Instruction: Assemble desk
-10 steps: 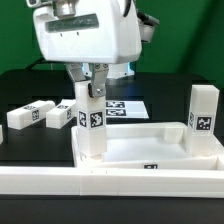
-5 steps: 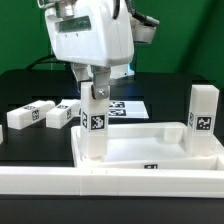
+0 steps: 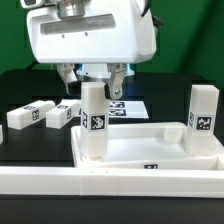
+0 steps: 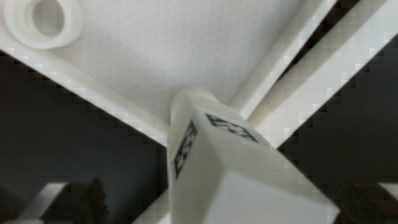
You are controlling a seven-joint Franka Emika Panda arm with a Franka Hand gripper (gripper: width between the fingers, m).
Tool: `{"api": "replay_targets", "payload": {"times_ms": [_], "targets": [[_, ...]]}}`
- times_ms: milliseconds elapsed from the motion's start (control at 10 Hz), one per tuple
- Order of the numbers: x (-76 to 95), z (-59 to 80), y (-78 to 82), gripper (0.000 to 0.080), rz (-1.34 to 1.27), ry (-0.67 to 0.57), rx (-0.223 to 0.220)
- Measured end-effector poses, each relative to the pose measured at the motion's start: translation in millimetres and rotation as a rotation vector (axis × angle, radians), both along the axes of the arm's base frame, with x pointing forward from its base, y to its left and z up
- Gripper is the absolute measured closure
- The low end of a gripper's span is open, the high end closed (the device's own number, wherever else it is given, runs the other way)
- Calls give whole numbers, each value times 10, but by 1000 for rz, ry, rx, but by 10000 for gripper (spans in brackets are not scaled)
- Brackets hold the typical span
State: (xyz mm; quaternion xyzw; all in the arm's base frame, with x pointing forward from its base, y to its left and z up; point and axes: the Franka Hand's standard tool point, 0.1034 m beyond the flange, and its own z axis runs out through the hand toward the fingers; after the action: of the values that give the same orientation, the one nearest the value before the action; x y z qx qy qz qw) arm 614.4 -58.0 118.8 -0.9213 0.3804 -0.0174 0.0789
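The large white plastic rectangular tabletop (image 3: pixel 150 128) with a raised rim lay on the black table (image 3: pixel 30 148), low in the exterior view. Its near side was partly hidden behind the long white border rail (image 3: pixel 60 186) running across the foreground.

Two white square legs stood upright at the tabletop's corners. The tagged left-hand leg (image 3: pixel 92 128) was towards the exterior view's left and the tagged right-hand leg (image 3: pixel 203 115) towards its right. How each was seated in its socket could not be seen.

The wrist view looked down the left-hand leg, showing its tag blurred. Beyond it was the tabletop floor and a round corner socket (image 4: pixel 45 25), which was partly cut off by the frame edge.

Two loose white legs lay flat on the table beside the tabletop, on the exterior view's left. These were the outer loose leg (image 3: pixel 22 117) and the inner loose leg (image 3: pixel 60 113), which lay near each other. Whether they touched could not be told.

The two-finger gripper (image 3: pixel 92 82) hung directly over the left-hand leg. Its jaws were spread wide, one on each side of the leg's top, with a clear gap only on the exterior view's left. It held nothing. In the wrist view the fingers appeared only as dim grey shapes.

The marker board (image 3: pixel 128 107) lay behind, partly screened by the leg.
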Motion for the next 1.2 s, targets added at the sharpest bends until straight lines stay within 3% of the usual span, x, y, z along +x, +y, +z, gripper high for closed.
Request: {"api": "replay_targets", "payload": {"times_ms": [100,300,600,1200], "targets": [[0,-1,-1,150,77,-10,-7],[1,-13,1,150,333,-21,-83],[-2,-30,36,150,655,-29,-144],[-13,-66,62,150,1087,-52,-178]]}}
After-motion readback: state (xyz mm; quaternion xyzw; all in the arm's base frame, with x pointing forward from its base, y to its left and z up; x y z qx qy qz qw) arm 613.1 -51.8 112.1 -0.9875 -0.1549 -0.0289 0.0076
